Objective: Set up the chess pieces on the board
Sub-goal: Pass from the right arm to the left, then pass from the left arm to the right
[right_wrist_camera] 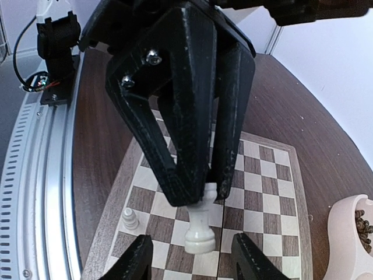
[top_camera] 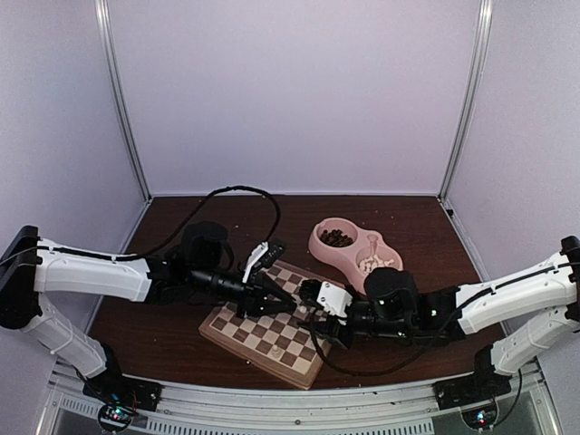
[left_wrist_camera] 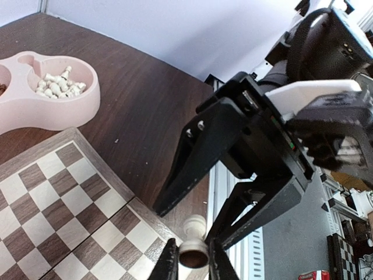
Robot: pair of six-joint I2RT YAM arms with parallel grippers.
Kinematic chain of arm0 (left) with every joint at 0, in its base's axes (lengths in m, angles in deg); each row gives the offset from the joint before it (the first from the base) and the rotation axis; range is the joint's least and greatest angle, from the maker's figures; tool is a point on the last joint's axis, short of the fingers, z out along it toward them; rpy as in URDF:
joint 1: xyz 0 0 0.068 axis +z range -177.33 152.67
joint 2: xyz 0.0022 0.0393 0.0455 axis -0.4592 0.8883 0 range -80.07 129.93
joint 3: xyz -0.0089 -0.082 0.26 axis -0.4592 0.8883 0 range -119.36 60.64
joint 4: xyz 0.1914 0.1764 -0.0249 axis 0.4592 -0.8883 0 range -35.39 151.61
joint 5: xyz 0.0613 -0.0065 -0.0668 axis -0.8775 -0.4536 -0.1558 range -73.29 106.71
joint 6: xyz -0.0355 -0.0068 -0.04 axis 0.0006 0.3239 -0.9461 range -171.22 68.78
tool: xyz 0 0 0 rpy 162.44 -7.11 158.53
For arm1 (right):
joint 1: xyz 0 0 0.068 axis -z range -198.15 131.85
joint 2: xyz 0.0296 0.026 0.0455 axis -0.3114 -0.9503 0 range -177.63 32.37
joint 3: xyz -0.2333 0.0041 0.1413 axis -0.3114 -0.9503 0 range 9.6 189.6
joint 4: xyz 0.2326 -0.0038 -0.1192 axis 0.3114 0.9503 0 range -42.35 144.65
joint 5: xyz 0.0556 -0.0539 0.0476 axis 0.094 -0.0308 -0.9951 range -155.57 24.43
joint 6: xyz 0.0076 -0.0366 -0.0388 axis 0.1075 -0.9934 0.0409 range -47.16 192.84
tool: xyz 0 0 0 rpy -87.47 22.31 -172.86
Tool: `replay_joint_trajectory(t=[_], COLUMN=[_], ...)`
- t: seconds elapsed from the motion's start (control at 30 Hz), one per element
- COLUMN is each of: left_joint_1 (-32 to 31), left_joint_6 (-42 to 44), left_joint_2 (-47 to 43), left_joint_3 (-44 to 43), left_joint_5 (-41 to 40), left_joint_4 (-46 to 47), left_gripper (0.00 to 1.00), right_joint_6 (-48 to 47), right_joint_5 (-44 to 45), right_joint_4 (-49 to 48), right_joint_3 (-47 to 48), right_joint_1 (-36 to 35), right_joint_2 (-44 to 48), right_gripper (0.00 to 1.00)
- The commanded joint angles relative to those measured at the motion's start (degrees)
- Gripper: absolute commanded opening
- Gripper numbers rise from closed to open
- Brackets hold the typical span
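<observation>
Over the board (top_camera: 243, 332), both grippers meet at one pale cream chess piece (right_wrist_camera: 200, 230). My left gripper (left_wrist_camera: 193, 258) is shut on one end of that piece (left_wrist_camera: 194, 242), which hangs above the board's squares (right_wrist_camera: 262, 192). My right gripper (right_wrist_camera: 194, 259) stands open, its fingers (left_wrist_camera: 192, 157) apart on either side of the piece's other end without touching it. In the top view the left gripper (top_camera: 288, 304) and right gripper (top_camera: 310, 313) are tip to tip. Another cream piece (right_wrist_camera: 129, 219) stands upright on a near-edge square (top_camera: 275, 349).
A pink double bowl (top_camera: 319, 246) sits on the table behind the board, with cream pieces (left_wrist_camera: 58, 84) in one compartment and dark pieces (top_camera: 337, 238) in the other. The table's metal front rail (right_wrist_camera: 41, 175) runs close to the board's near edge.
</observation>
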Motion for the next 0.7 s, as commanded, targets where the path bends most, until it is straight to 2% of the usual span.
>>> replay_joint_trajectory(t=[0.0, 0.2, 0.37, 0.5, 0.67], left_joint_1=[-0.18, -0.19, -0.18, -0.19, -0.14], left_joint_6=[-0.03, -1.53, -2.25, -3.11, -3.30], left_joint_2=[-2.87, -3.87, -4.29, -4.38, -4.46], left_joint_3=[1.81, 3.83, 6.00, 7.99, 8.47], left_joint_5=[3.31, 6.57, 7.43, 6.69, 6.89], left_joint_4=[6.06, 11.45, 17.08, 21.77, 23.31], left_gripper=[0.06, 0.06, 0.09, 0.09, 0.09], right_joint_6=[3.17, 7.45, 14.43, 17.36, 19.42], right_joint_5=[-6.52, -16.73, -24.94, -27.31, -29.73], right_joint_4=[-5.18, -7.14, -10.92, -12.47, -14.57], right_joint_3=[-3.01, -4.30, -4.40, -3.83, -3.78], right_joint_1=[0.58, 3.15, 6.08, 7.24, 8.11], right_joint_2=[4.55, 8.06, 7.37, 5.61, 3.82], right_gripper=[0.49, 0.51, 0.49, 0.44, 0.43])
